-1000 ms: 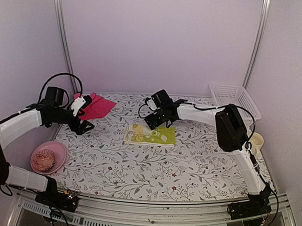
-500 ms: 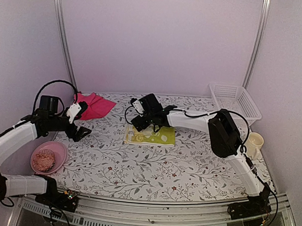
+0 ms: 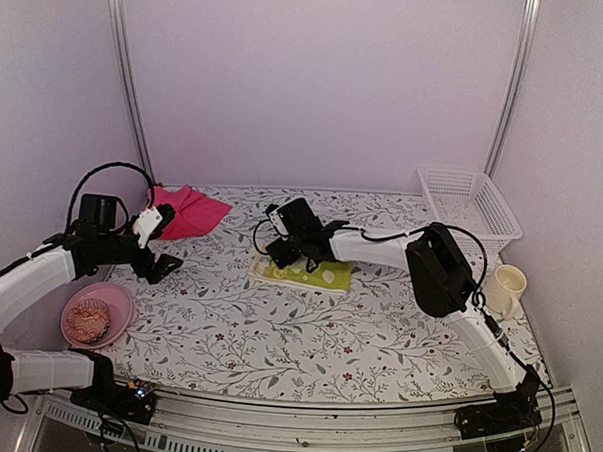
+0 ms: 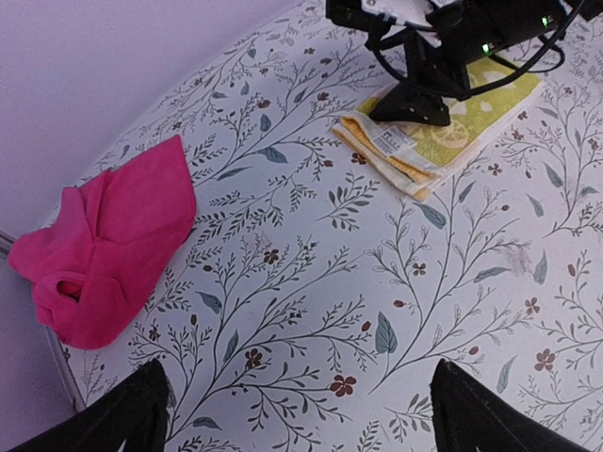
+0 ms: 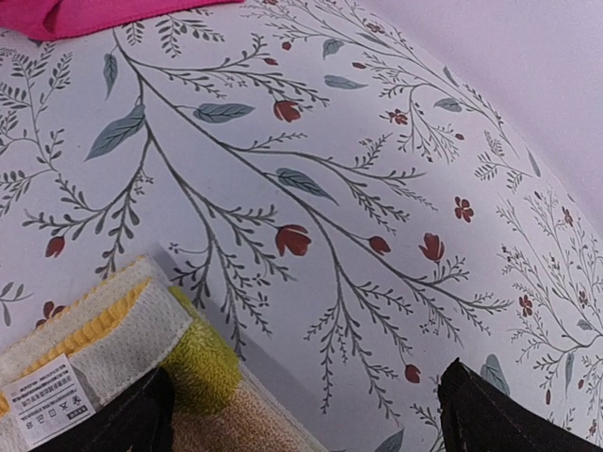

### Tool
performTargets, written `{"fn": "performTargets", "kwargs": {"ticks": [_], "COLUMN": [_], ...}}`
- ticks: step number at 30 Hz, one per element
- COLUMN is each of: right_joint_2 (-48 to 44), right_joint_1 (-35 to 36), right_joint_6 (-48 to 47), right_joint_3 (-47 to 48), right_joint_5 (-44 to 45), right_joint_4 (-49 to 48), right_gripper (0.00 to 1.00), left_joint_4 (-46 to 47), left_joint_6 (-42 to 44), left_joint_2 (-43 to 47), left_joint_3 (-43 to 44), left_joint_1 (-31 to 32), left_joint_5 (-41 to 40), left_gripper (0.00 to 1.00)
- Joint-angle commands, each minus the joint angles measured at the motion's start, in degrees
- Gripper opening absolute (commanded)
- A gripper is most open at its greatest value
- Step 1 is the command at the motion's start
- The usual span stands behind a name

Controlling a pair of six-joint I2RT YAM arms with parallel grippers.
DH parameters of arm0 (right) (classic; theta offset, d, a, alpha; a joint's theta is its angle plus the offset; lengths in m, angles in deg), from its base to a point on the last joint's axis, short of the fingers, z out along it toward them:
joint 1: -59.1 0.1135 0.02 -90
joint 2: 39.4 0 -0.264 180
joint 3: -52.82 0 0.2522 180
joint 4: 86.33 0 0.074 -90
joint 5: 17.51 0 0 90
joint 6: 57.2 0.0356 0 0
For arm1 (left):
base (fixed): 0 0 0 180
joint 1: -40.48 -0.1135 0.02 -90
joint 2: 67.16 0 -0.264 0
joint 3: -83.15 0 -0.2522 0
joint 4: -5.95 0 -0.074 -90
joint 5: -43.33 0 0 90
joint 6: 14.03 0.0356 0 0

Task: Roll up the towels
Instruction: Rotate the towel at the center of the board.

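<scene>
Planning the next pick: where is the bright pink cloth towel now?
In the top view, the bright pink cloth towel lies crumpled at the far left corner, just beyond the left tool, left of the yellow-green cloth towel.

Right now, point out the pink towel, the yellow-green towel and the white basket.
pink towel (image 4: 113, 245), left wrist view, crumpled middle.
yellow-green towel (image 3: 331, 277), top view, right half.
white basket (image 3: 470, 193), top view, mesh wall.

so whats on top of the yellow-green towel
Only the right fingers, open, hang over the towel at its end with the white label, hiding part of it from above. Whether they touch the cloth is unclear.
</scene>
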Motion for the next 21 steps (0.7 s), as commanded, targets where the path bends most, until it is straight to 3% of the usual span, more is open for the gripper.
{"fn": "performTargets", "kwargs": {"ticks": [1, 11, 18, 21], "right_joint_2": [2.88, -4.67, -19.78, -26.45], "right_joint_1": [-4.2, -16.04, -16.34, -16.42], "right_joint_6": [4.64, 17.36, 16.69, 15.09], "right_joint_3": [0.63, -7.71, -14.02, -19.25], "right_joint_5": [5.47, 1.06, -5.8, -5.81], "right_joint_4": [4.45, 8.83, 8.26, 7.37], "right_gripper": [0.99, 0.99, 0.99, 0.99], "left_joint_4": [1.79, 2.97, 3.01, 3.19], "left_joint_6": [-0.24, 0.55, 7.24, 9.5], "left_joint_2": [0.73, 0.88, 0.51, -2.67], "left_joint_3": [-0.79, -0.82, 3.24, 6.81], "left_joint_1": [-0.64, -0.61, 0.66, 4.91], "left_joint_5": [-0.31, 0.15, 8.01, 6.24], "left_gripper": [0.97, 0.97, 0.97, 0.97]}}
